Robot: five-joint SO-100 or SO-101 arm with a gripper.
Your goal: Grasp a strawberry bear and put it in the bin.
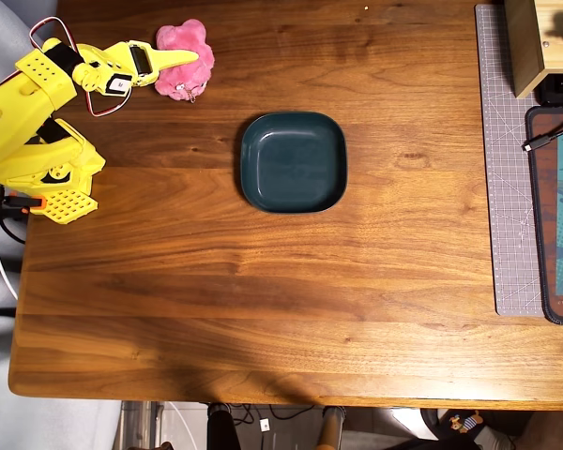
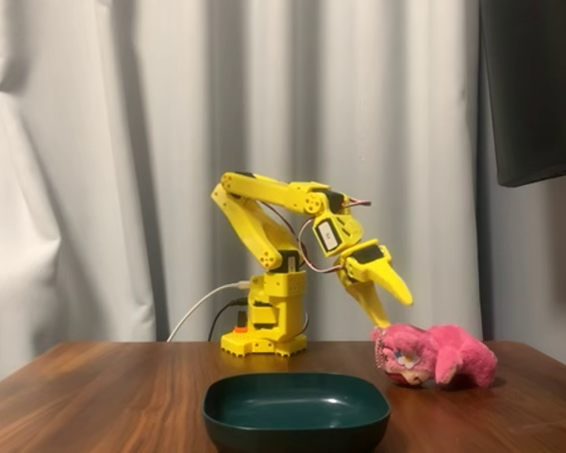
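Note:
The strawberry bear (image 1: 181, 75) is a fluffy pink plush lying on the wooden table at the top left of the overhead view; in the fixed view the strawberry bear (image 2: 441, 354) lies on its side at the right. My yellow gripper (image 1: 199, 58) hangs over its top in the overhead view. In the fixed view the gripper (image 2: 394, 311) is open, one finger pointing down just above the plush's left end and the other angled right, with nothing held. The bin (image 1: 293, 161), a dark teal square dish, sits empty mid-table, nearest the camera as the bin (image 2: 297, 411) in the fixed view.
The arm's yellow base (image 1: 47, 178) stands at the left table edge with a white cable. A grey cutting mat (image 1: 507, 159), a wooden box (image 1: 542, 42) and a dark pad (image 1: 558, 216) lie along the right side. Pale curtains (image 2: 123, 142) hang behind.

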